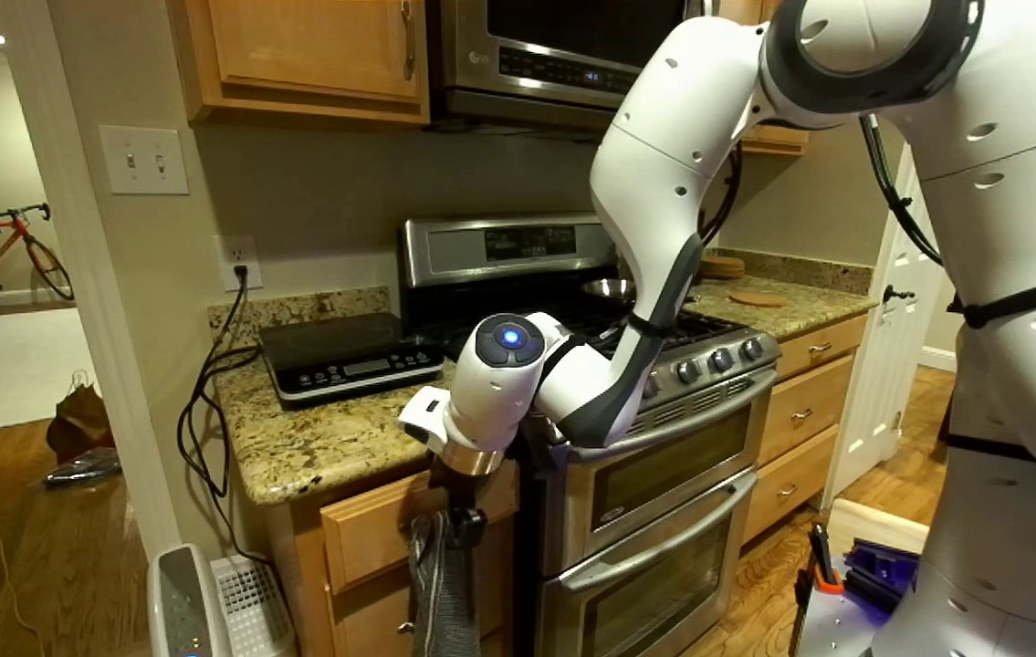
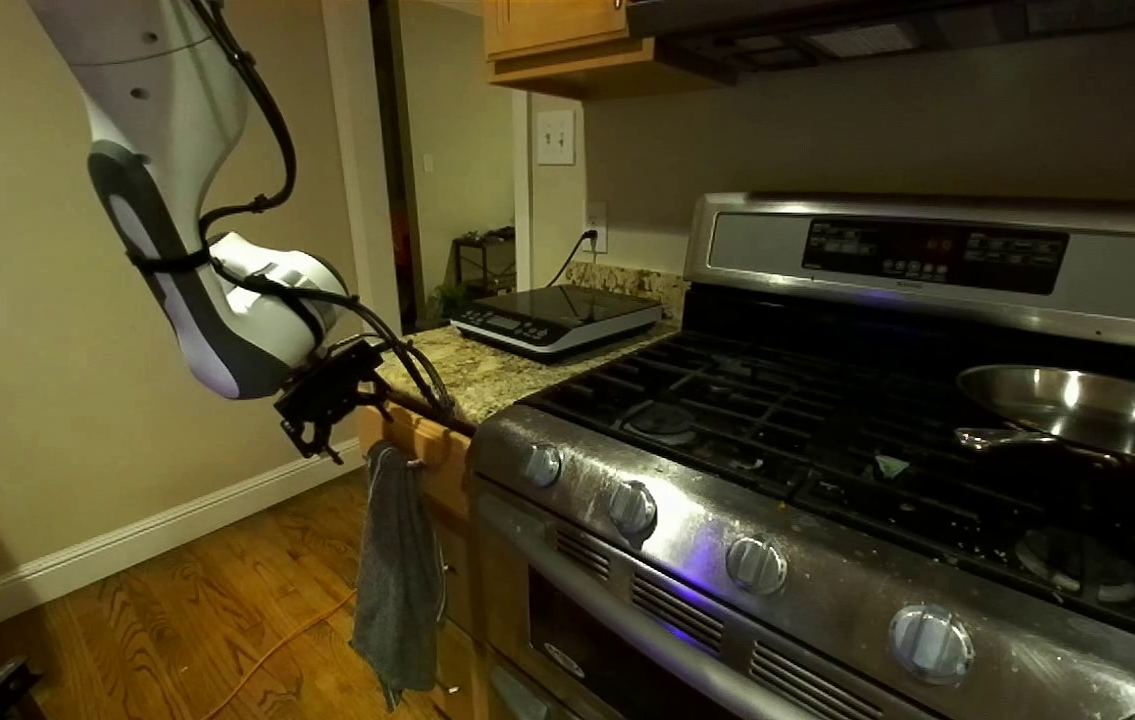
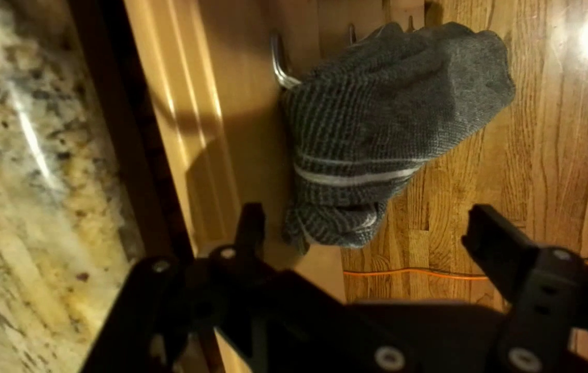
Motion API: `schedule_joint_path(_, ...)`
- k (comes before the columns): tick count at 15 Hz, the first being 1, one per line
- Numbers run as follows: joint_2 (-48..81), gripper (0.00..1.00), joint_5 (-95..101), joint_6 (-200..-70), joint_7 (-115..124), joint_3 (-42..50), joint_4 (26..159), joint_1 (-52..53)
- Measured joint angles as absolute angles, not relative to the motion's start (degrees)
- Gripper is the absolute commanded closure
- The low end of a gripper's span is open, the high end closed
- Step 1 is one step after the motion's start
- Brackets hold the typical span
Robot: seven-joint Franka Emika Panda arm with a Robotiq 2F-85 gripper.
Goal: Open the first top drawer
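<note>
Black jaws stand widely parted in the wrist view, holding nothing. Near them, to one side, is the honey-oak top drawer (image 3: 247,171), with a dark gap between its front and the granite surface (image 3: 29,197). Ahead of the jaws, a gray striped towel (image 3: 366,119) hangs on the drawer's metal handle (image 3: 280,65). In an exterior view, well above the jaws, the microwave (image 1: 563,55) bears an LG logo (image 1: 478,57); the oval oven badge (image 1: 612,514), off beside them, is too small to read.
</note>
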State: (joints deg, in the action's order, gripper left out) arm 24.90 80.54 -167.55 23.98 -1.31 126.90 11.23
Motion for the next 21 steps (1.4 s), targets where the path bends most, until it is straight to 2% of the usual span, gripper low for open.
schedule_joint_path(17, 34.3, 0.0, 89.9, -167.5, 32.2, -0.5, 120.1, 11.2)
schedule_joint_path(18, 34.7, 0.21, 90.3, -167.5, 32.5, -0.5, 119.8, 11.2)
schedule_joint_path(21, 34.8, 0.4, 91.3, -167.5, 33.3, -0.5, 119.5, 11.2)
